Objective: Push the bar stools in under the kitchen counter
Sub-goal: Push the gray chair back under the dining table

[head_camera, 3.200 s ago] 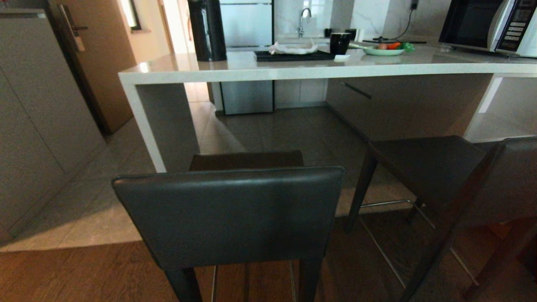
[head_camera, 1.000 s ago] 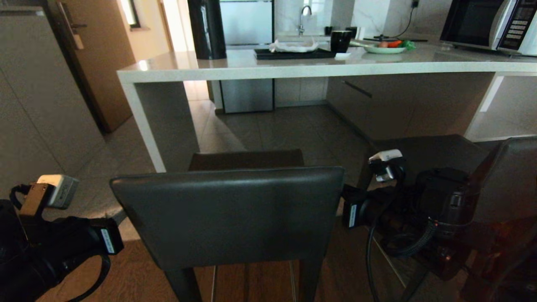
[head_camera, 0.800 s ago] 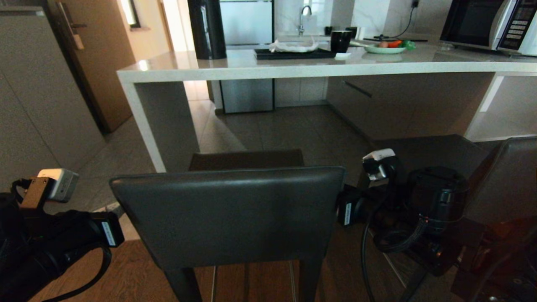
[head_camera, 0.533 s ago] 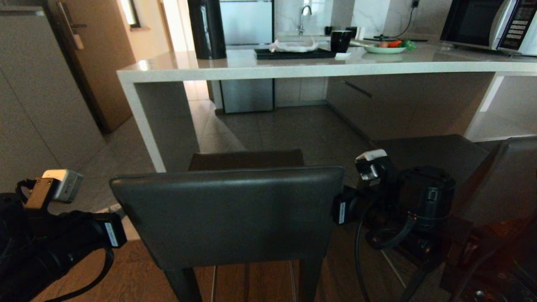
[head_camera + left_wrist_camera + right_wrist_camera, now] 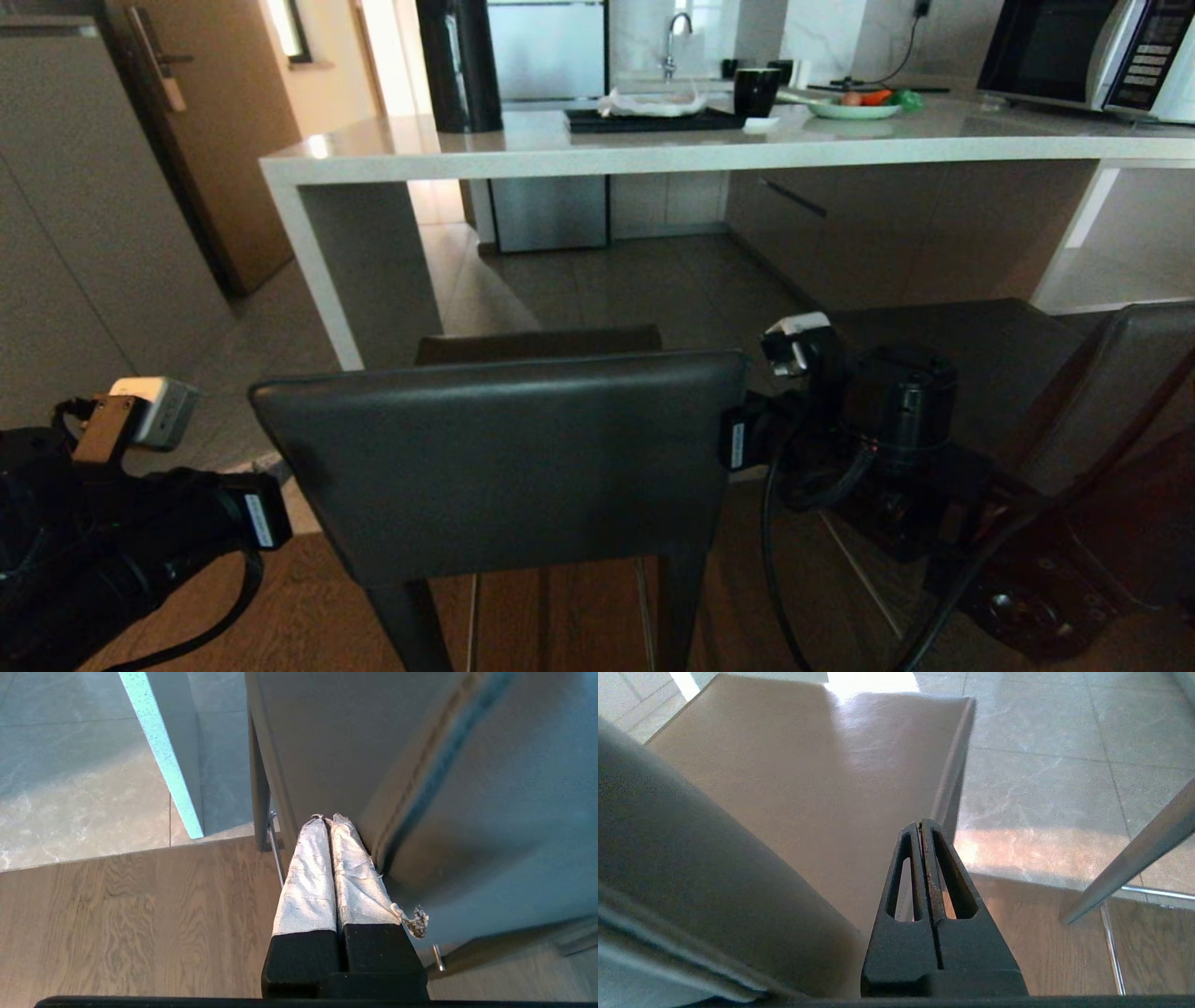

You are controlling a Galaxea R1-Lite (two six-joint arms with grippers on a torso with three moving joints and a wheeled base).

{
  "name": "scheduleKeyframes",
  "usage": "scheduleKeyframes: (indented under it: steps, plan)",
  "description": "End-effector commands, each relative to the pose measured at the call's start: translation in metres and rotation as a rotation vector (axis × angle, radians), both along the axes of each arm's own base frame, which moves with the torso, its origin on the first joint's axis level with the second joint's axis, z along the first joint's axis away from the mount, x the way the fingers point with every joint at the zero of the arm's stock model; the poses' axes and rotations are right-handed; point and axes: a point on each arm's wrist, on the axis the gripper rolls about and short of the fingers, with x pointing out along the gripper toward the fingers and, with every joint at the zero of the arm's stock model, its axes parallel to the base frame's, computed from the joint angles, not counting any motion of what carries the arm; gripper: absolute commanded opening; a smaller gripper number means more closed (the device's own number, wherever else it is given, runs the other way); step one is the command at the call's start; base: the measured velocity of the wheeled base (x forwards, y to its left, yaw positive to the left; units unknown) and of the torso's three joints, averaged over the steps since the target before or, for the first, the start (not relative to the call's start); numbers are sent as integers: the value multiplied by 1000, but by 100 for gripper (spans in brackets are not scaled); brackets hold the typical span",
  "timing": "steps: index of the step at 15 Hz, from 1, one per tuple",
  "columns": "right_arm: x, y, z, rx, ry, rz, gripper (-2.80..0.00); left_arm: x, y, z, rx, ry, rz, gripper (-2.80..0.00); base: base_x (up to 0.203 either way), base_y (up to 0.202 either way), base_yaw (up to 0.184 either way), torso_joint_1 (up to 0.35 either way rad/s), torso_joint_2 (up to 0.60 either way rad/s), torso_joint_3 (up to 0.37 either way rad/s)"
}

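Near bar stool [image 5: 509,467] stands between both clenched, empty pincers: left pincer [image 5: 328,820] and right pincer [image 5: 920,826] flank its backrest.

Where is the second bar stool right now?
In the head view the second bar stool stands at the far right, beyond the right gripper, beside the near stool and in front of the kitchen counter.

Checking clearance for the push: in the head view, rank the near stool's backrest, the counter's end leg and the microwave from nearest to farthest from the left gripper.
1. Near stool's backrest, right beside the left gripper.
2. Counter's end leg, ahead.
3. Microwave, far right on the worktop.
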Motion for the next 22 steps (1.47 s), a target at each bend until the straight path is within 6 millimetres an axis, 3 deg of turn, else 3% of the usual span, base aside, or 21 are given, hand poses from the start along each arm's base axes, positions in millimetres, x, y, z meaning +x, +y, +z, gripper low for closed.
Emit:
scheduleKeyframes:
  steps: [1,9,18,22]
  plan:
    - [11,8,-3,-9,3,1,-280,2,0,-2,0,8,-3,-280,0,0,0,0,0,0]
    - [51,12,6,-23,10,-51,-280,21,-3,-6,3,35,0,-280,0,0,0,0,0,0]
    - [45,20,1,-30,21,-24,-280,73,-8,-32,64,-57,22,-280,0,0,0,0,0,0]
    - [47,22,-1,-31,21,-23,-280,93,-6,-28,104,-115,29,-280,0,0,0,0,0,0]
